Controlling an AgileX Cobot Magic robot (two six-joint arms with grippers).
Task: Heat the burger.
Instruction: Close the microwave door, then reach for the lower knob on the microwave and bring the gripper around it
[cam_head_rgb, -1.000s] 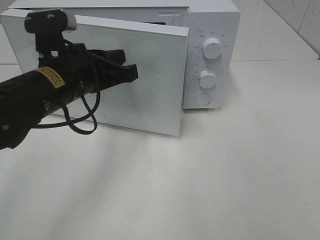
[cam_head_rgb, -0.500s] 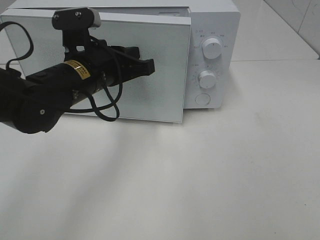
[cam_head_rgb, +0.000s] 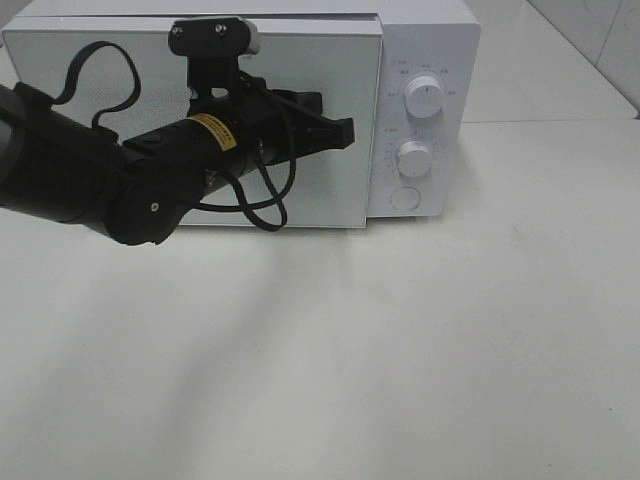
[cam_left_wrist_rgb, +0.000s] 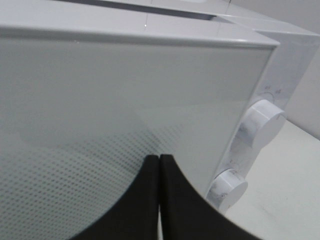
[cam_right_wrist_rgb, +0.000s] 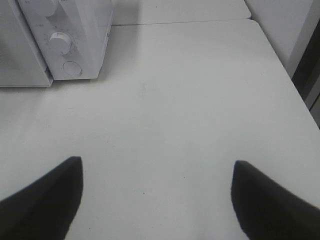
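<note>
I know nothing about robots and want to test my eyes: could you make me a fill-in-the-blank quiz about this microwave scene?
The left end effector has its jaws ___.
Its tip sits at the microwave's ___.
The panel carries ___ knobs above a round button.
The right end effector hangs ___ over the table.
Missing words: shut; door; two; open.
</note>
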